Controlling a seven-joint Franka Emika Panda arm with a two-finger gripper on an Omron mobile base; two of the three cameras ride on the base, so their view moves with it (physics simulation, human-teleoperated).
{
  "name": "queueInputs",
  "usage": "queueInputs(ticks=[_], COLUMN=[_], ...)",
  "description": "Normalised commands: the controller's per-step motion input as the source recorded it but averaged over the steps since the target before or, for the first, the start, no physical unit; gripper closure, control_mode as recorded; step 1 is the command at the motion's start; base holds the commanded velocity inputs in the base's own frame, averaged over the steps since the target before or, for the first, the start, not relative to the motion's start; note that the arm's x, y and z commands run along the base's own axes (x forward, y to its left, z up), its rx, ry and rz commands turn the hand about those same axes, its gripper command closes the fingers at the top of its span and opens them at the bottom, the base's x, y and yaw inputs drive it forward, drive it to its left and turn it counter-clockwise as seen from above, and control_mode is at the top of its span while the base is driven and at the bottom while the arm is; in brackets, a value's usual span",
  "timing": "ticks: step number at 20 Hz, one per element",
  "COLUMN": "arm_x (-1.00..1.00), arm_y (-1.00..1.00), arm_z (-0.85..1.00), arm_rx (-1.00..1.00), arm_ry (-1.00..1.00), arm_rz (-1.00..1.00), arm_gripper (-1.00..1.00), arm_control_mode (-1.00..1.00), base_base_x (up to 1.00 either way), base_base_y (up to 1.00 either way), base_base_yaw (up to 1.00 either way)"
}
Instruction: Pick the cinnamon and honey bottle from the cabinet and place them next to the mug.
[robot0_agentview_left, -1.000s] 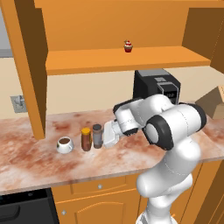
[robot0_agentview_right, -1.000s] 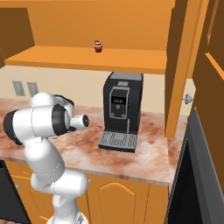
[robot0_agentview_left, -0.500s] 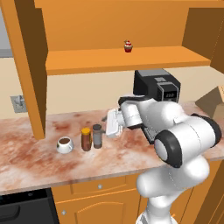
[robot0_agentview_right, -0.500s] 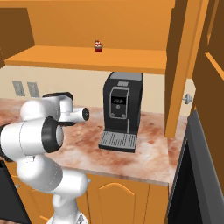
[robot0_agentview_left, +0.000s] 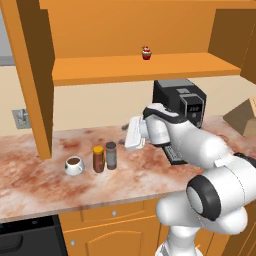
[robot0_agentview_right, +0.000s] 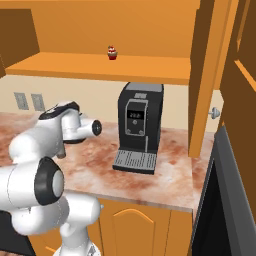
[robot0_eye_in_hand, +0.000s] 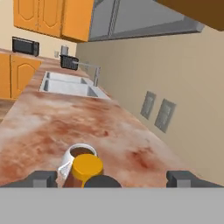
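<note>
On the marbled counter (robot0_agentview_left: 45, 180), the mug (robot0_agentview_left: 73, 165), the honey bottle (robot0_agentview_left: 98, 159) and the cinnamon (robot0_agentview_left: 111, 155) stand in a close row, mug at the left, cinnamon at the right, roughly midway between the counter's front edge and the back wall. All three stand upright, just beside one another. The gripper (robot0_eye_in_hand: 112, 178) hangs above the counter to the right of the cinnamon, its fingers (robot0_eye_in_hand: 43, 178) spread wide and holding nothing. The cabinet (robot0_agentview_left: 135, 67) hangs above, and a small red cupcake (robot0_agentview_left: 146, 52) sits on its shelf. A black coffee machine (robot0_agentview_right: 138, 126) stands on the counter against the wall, behind the arm.
</note>
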Motion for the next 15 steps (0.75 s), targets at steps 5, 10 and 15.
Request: queueInputs(ticks=[5, 10, 15], arm_x=[-0.34, -0.62, -0.89], arm_y=[-0.41, -0.69, -0.76], arm_z=[0.64, 0.74, 0.69], arm_rx=[0.04, 0.11, 0.19], arm_ry=[0.14, 0.17, 0.20], arm_rz=[-0.18, -0.29, -0.36], arm_gripper=[-1.00, -1.00, -1.00], arm_control_mode=[-1.00, -1.00, -1.00], base_base_x=[0.00, 0.00, 0.00], base_base_y=[0.00, 0.00, 0.00], base_base_yaw=[0.00, 0.00, 0.00])
